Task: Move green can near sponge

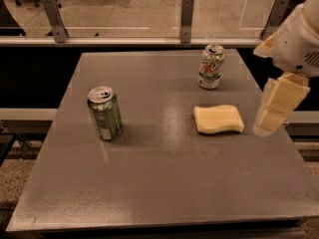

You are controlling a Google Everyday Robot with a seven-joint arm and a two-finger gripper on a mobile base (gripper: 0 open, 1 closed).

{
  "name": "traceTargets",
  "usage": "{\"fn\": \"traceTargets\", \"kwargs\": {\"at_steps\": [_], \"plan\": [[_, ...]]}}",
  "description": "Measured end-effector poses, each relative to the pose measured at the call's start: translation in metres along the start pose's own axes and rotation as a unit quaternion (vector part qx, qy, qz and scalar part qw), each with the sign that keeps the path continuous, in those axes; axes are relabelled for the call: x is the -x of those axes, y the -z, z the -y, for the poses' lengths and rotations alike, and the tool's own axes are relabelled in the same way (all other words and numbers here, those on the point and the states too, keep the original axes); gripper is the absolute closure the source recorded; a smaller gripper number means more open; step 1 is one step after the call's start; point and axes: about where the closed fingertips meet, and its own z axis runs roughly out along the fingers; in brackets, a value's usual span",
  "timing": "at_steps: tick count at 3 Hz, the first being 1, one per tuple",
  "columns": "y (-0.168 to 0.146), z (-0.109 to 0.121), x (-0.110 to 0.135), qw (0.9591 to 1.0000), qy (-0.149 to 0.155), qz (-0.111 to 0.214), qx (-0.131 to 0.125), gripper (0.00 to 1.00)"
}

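Observation:
The green can [104, 113] stands upright on the left part of the grey table [149, 183], its silver top with pull tab facing up. The pale yellow sponge [218, 119] lies flat right of the table's middle, well apart from the can. My gripper [275, 108] hangs at the right edge of the view, just right of the sponge and above the table's right edge, far from the green can. It holds nothing that I can see.
A white and silver can [211, 66] with a green and red logo stands upright behind the sponge, near the far edge. A glass railing with metal posts [187, 13] runs behind the table. My white arm [299, 39] fills the upper right corner.

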Motion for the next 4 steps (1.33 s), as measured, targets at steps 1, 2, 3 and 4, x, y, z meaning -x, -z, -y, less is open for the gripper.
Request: {"fn": "traceTargets", "kwargs": {"at_steps": [1,2,3,4], "plan": [[-0.021,0.006,0.039,0.9991,0.022,0.036,0.009,0.00],[-0.042,0.006,0.083,0.9957,0.046,0.077,0.025,0.00],[-0.058,-0.001,0.130,0.9883,0.071,0.126,0.047,0.00],[-0.075,-0.007,0.176,0.9789,0.086,0.170,0.072,0.00]]}}
